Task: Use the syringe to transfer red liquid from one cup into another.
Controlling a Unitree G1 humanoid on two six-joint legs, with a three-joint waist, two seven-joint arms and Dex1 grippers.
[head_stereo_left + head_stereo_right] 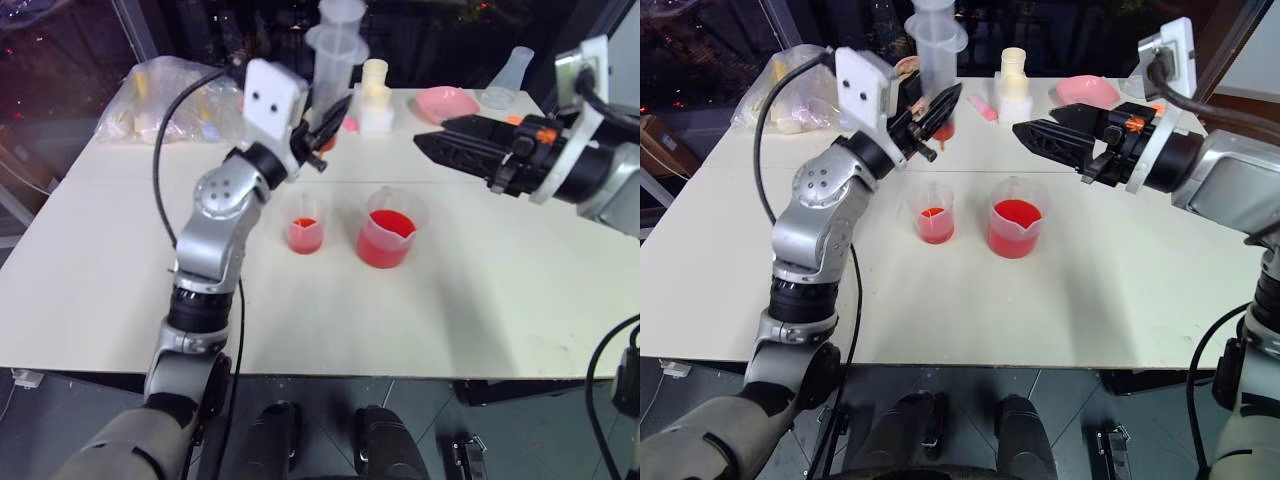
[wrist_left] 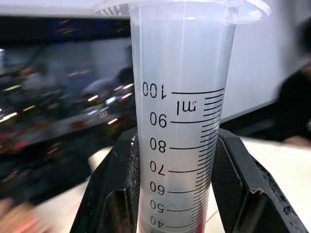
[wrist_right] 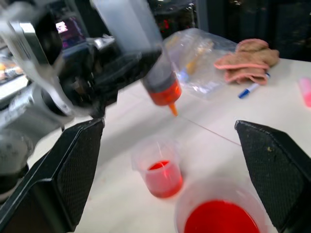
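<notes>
My left gripper [image 1: 328, 120] is shut on the syringe [image 1: 336, 55] and holds it upright above the table, behind the cups. The graduated barrel [image 2: 182, 121] sits between the fingers. A little red liquid [image 3: 164, 92] fills the syringe's lower end above its orange tip [image 3: 172, 108]. Below the tip and slightly nearer me stands the smaller cup [image 1: 304, 230] with a shallow layer of red liquid. To its right is the larger spouted beaker [image 1: 390, 235], about half full of red liquid. My right gripper [image 1: 432, 133] hovers open to the right of the syringe, above the beaker, holding nothing.
A crumpled plastic bag [image 1: 165, 100] lies at the back left of the white table [image 1: 120, 290]. A pink cloth [image 3: 248, 56] and a blue-tipped pen [image 3: 250, 90] lie to the right of it. A pale bottle [image 1: 374, 95], a pink bowl [image 1: 445, 101] and a conical flask [image 1: 515, 70] line the far edge.
</notes>
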